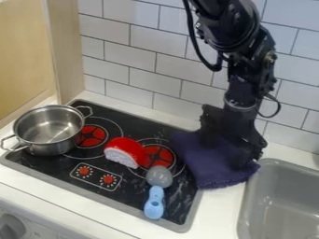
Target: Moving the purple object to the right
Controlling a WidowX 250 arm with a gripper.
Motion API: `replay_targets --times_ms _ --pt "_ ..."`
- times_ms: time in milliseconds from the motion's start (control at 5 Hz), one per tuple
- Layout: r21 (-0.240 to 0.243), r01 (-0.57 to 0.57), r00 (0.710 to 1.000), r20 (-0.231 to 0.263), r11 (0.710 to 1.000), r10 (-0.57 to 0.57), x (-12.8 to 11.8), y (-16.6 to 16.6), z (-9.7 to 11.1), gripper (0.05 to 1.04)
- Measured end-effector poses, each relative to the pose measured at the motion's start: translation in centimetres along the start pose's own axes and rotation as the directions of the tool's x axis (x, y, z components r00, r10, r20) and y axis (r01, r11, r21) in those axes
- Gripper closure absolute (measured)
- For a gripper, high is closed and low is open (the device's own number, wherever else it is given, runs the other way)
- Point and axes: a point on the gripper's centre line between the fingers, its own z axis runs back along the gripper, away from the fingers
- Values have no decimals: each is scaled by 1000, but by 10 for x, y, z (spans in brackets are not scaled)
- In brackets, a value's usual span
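At the sink side of the stove (pixel 128 198), my pincer (pixel 239 156) hangs down over the purple cloth (pixel 209 169), low against its folds; I cannot tell whether I am open, closed or gripping the fabric. The cloth lies partly over the stove's edge and partly on the white counter (pixel 217 210), near the grey sink (pixel 265 165). On the cooktop, between the cloth and the two-handled metal pot (pixel 48 142), I see a red-and-white piece (pixel 124 151) and, close by, a utensil (pixel 154 203) with a blue handle and rounded grey head.
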Motion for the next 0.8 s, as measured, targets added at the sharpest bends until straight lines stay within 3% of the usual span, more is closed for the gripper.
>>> replay_targets --times_ms 800 --pt "15 10 1000 6 1000 -10 -8 -10 5 84"
